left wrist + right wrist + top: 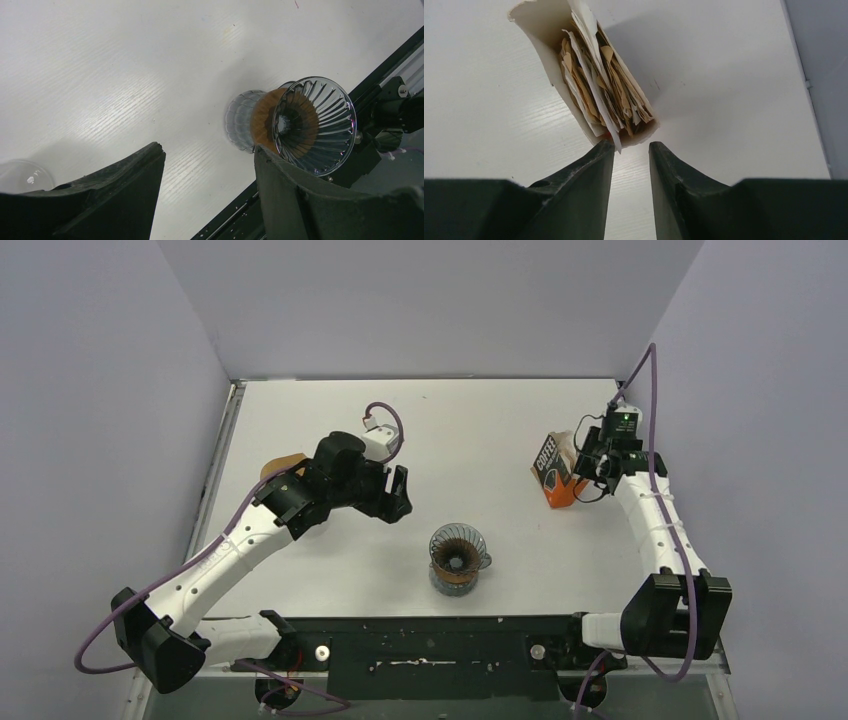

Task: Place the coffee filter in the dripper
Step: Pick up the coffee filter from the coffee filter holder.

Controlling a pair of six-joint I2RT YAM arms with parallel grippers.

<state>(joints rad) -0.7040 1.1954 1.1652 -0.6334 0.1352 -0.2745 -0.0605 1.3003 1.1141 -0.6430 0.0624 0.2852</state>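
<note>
The white paper coffee filter is hard to single out. It is one of several thin white and tan sheets packed on edge in an orange cardboard box at the right of the white worktop, with only their edges showing. The box's open mouth faces the right pincer. Its dark jaws stand a narrow gap apart, bare worktop showing between them, and one white sheet's tip just reaches a fingertip.

The ribbed, smoky see-through cone-shaped dripper stands upright near the middle, mouth up, on a brown ring collar. Its small handle points right.

The left pincer hangs released, holding nothing, left of the dripper. Its arm hides most of a tan-brown object.
</note>
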